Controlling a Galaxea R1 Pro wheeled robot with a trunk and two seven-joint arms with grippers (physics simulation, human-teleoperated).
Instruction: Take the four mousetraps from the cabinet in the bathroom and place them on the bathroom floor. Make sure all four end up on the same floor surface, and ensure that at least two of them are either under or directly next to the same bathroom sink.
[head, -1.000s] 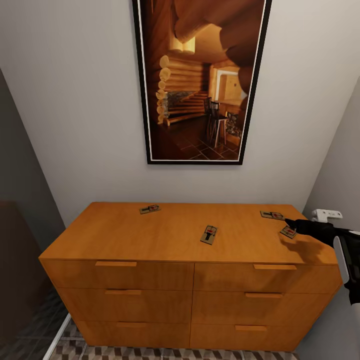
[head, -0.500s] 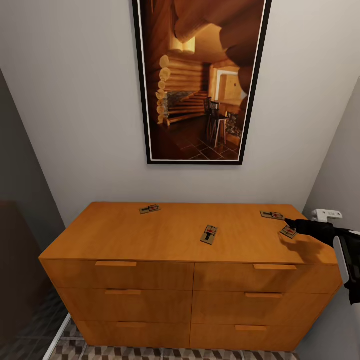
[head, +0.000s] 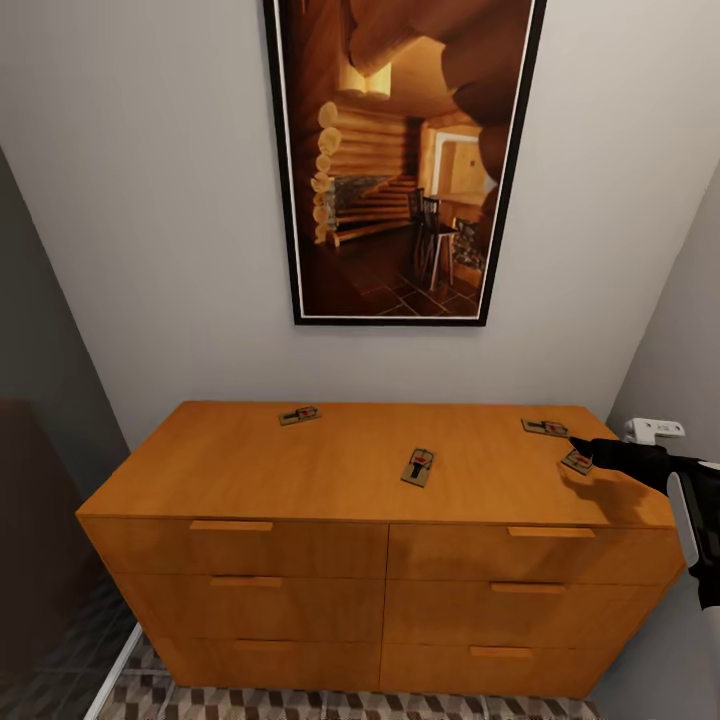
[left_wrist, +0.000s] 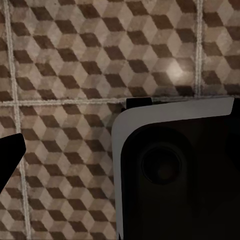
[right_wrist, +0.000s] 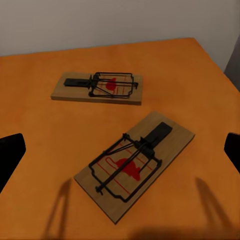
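Four mousetraps are lying on the cabinet (head: 340, 480) top surface: one (head: 299, 415) at upper left of it, one (head: 418, 467) mid-frame, one (head: 545, 428) at far right rear, one (head: 577, 462) right at the right gripper (head: 583, 450) tip. In the right wrist view the jaws are standing wide, the near mousetrap (right_wrist: 134, 163) lying between them, untouched; the other (right_wrist: 97, 87) lying beyond. Left gripper is hanging over the bathroom floor (left_wrist: 75, 60); jaw state cannot be told.

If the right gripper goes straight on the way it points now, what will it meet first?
Most likely the nearer mousetrap, lying flat on the cabinet top between the open fingers of the right gripper. The second mousetrap lies beyond it; depth is uncertain.
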